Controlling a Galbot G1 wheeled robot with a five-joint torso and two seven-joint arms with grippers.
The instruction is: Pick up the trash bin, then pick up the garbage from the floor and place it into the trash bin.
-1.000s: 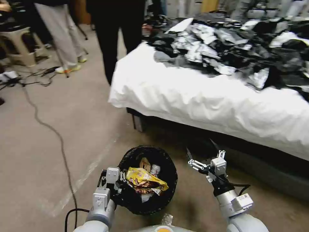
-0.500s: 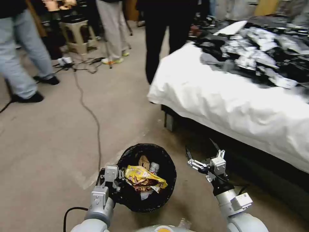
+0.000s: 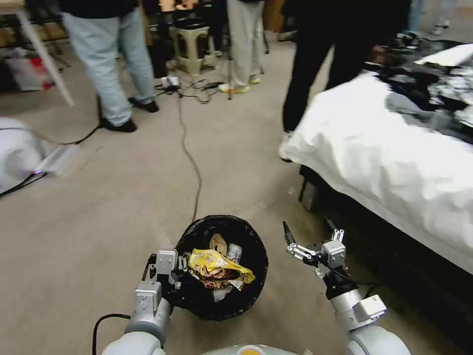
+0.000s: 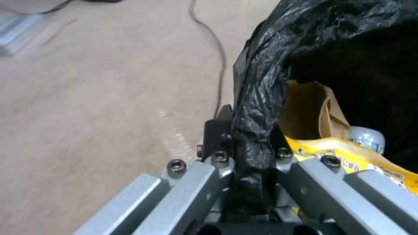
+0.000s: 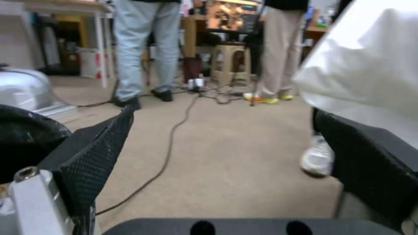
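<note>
The trash bin [image 3: 260, 256], lined with a crinkly black bag, hangs low in front of me in the head view. My left gripper [image 3: 180, 269] is shut on its near-left rim; the left wrist view shows the fingers [image 4: 216, 130] pinching the folded bag rim [image 4: 261, 81]. Garbage lies inside: a yellow wrapper [image 3: 217, 264], crumpled brown paper [image 3: 217, 242] and a small white bottle [image 3: 234, 252], also seen as yellow wrapper [image 4: 348, 153], brown paper [image 4: 309, 111] and bottle [image 4: 368, 138]. My right gripper [image 3: 308, 229] is open and empty, just right of the bin, with its mesh fingers [image 5: 104, 147] spread.
A bed with a white sheet [image 3: 394, 158] stands on the right, with black and grey clothes [image 3: 433, 98] on top. A black cable [image 3: 189, 153] runs across the beige floor ahead. People stand at the back near a stool [image 3: 192, 47]. A white device [image 3: 17, 153] sits far left.
The whole head view has slid to the right, so the camera has turned left. The bin and both grippers keep their places in front of me.
</note>
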